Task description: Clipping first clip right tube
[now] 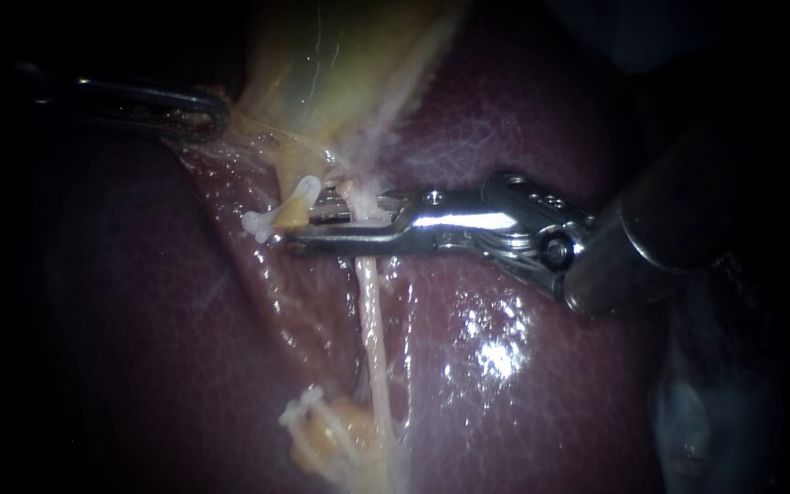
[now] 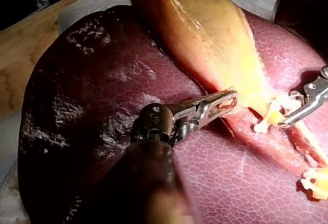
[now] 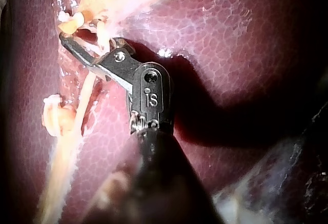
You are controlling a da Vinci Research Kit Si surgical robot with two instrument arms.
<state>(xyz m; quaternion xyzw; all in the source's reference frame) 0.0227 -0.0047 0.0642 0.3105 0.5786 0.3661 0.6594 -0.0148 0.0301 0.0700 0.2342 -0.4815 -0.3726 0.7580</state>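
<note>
Wood counter (image 2: 18,49) w/ a pale cloth (image 2: 89,6) laid on it. The liver (image 2: 82,96) sits on top: dark red, wet, shiny, finely mottled skin. The endoscope view is dim all round, edges black.

L to R there: left instrument (image 1: 212,115) comes in high, claw closed, prob. on the thin edge of the gallbladder (image 1: 322,64). It's too dark to be sure, tho the left wrist view shows both halves together along that yellow edge.

Next, a white clip (image 1: 272,218) sits across a short yellow stub (image 1: 293,212). Just beside it are the tips of the right instrument (image 1: 308,229): claw part open, narrow gap, one half either side of the right tube (image 1: 369,302), not squeezed onto it. The tube is pale and thin, running from the gallbladder's neck down over the liver and passing thru the claw.

Lower, near the tube, a 2nd white clip (image 1: 302,410) sits on a yellow lump (image 1: 322,439). The right instrument's shaft leaves toward the right edge, w/ glare on the liver beneath.
</note>
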